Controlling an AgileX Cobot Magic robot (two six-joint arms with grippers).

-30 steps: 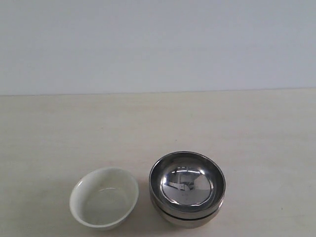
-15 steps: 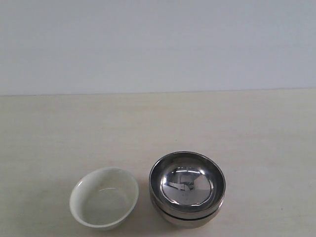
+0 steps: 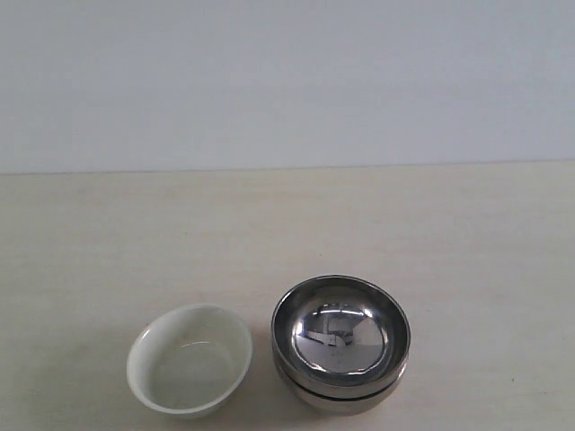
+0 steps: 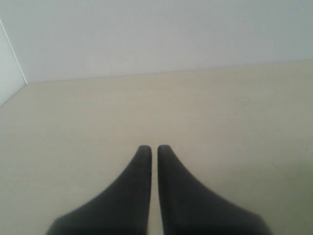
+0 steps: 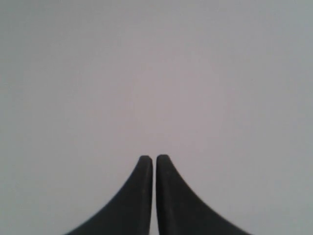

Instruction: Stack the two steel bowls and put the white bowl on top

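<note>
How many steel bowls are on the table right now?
2, nested in one stack right of the white bowl: the upper steel bowl sits inside the lower steel bowl, of which only the outer side shows. No others visible.

A pale, faintly grained counter point(image 4: 220, 112) lies under the left jaws and runs on ahead of them to a straight edge, where a plain light grey wall point(image 4: 156, 34) rises. Ahead of the right jaws, the same blank grey surface fills the view.
</note>
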